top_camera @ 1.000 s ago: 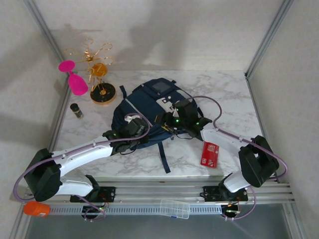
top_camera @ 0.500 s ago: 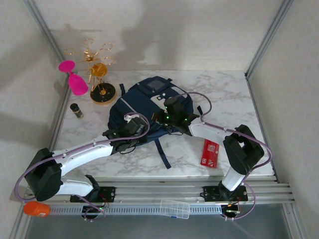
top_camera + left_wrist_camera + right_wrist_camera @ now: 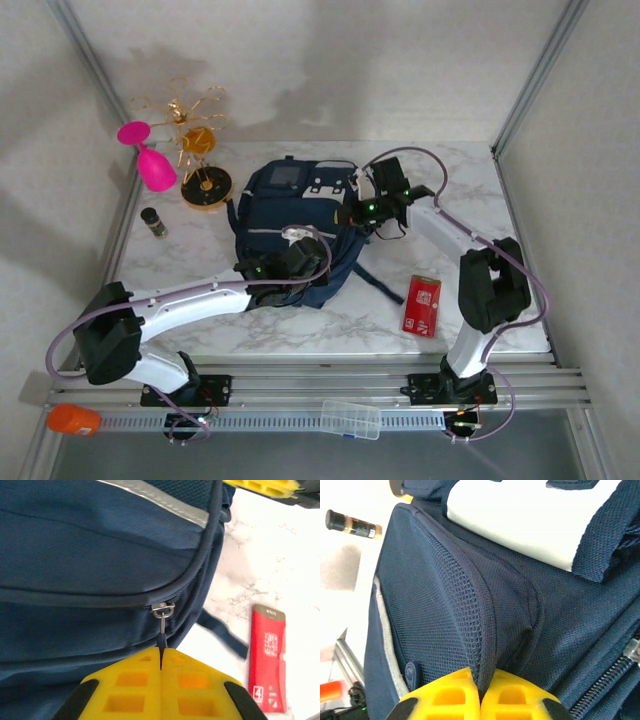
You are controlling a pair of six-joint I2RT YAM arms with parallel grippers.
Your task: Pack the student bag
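Student bag [image 3: 285,225] now lies squarer toward the back centre of the tabletop [image 3: 350,320], turned from the slant it had a second ago. Its loose strap [image 3: 378,285] has swung out toward the red card pack [image 3: 422,305] near the right front edge. My right gripper [image 3: 480,680], half open a moment back, has moved to the bag's right side and pinched shut on a fold of its mesh fabric [image 3: 485,630]. My left gripper [image 3: 161,656] stays clenched on the zipper pull [image 3: 161,636] at the bag's near side. I judge the bag is now anchored, so the zip can be drawn open for packing.
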